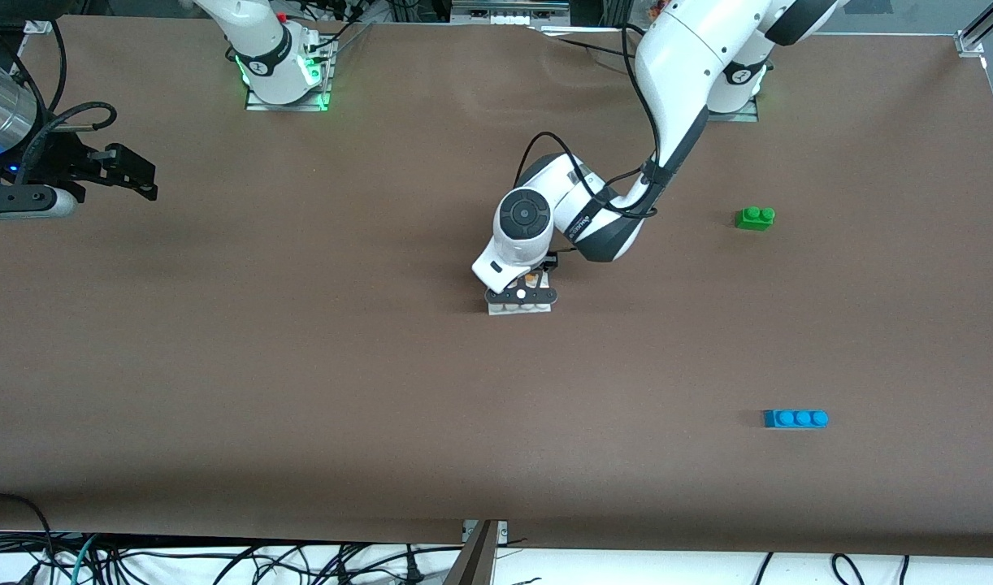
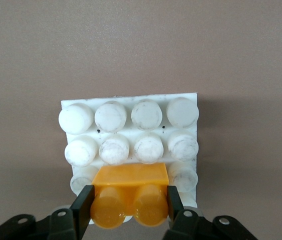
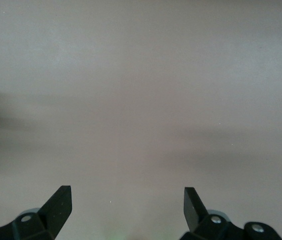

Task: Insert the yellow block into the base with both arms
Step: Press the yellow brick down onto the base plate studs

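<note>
The yellow block (image 2: 130, 192) is a two-stud orange-yellow brick, and my left gripper (image 2: 129, 206) is shut on it, one black finger (image 2: 83, 207) against each end. It sits low over the middle of the white studded base (image 2: 131, 120), by the rows closest to the gripper. Whether it is pressed down I cannot tell. In the front view the left gripper (image 1: 522, 294) stands down on the base (image 1: 517, 309) at mid-table and hides most of it. My right gripper (image 1: 132, 172) waits open at the right arm's end of the table, with only bare table under it (image 3: 128, 205).
A green two-stud brick (image 1: 755, 217) lies toward the left arm's end of the table. A blue three-stud brick (image 1: 795, 418) lies nearer the front camera at that same end. Brown table (image 1: 301, 366) surrounds the base.
</note>
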`<action>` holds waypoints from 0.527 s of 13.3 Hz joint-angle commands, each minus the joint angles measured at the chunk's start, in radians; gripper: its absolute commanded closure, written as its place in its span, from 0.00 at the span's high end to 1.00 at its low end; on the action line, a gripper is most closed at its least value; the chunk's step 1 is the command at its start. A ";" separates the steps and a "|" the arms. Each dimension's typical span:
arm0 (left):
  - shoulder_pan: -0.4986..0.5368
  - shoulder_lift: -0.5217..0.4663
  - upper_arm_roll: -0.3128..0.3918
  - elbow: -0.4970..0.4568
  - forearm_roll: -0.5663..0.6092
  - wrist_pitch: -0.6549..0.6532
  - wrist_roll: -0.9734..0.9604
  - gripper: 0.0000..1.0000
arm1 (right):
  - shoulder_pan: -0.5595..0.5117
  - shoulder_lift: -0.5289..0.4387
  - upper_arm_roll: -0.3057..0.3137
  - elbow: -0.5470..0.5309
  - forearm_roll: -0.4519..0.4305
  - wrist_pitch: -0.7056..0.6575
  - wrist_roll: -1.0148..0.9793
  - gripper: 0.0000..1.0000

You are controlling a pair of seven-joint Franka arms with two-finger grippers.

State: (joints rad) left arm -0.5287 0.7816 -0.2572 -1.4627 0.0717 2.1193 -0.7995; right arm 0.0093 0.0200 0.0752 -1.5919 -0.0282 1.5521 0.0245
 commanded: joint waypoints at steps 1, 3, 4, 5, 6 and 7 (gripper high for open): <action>-0.016 0.001 0.013 0.007 0.020 -0.004 -0.020 1.00 | -0.011 0.005 0.006 0.015 0.017 -0.003 -0.018 0.99; -0.014 0.001 0.012 0.008 0.020 -0.004 -0.020 1.00 | -0.011 0.005 0.006 0.015 0.017 -0.003 -0.018 0.99; -0.014 -0.001 0.012 0.008 0.020 -0.004 -0.020 1.00 | -0.011 0.005 0.006 0.015 0.017 -0.003 -0.018 0.99; -0.013 -0.004 0.012 0.010 0.020 -0.005 -0.020 1.00 | -0.011 0.005 0.006 0.015 0.017 -0.003 -0.018 0.99; -0.008 -0.010 0.012 0.010 0.020 -0.007 -0.018 1.00 | -0.011 0.005 0.006 0.015 0.017 -0.003 -0.018 0.99; -0.001 -0.030 0.012 0.018 0.020 -0.031 -0.017 1.00 | -0.011 0.005 0.006 0.015 0.017 -0.003 -0.018 0.99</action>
State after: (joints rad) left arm -0.5284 0.7808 -0.2550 -1.4581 0.0718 2.1188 -0.8008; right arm 0.0093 0.0200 0.0752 -1.5919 -0.0280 1.5521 0.0245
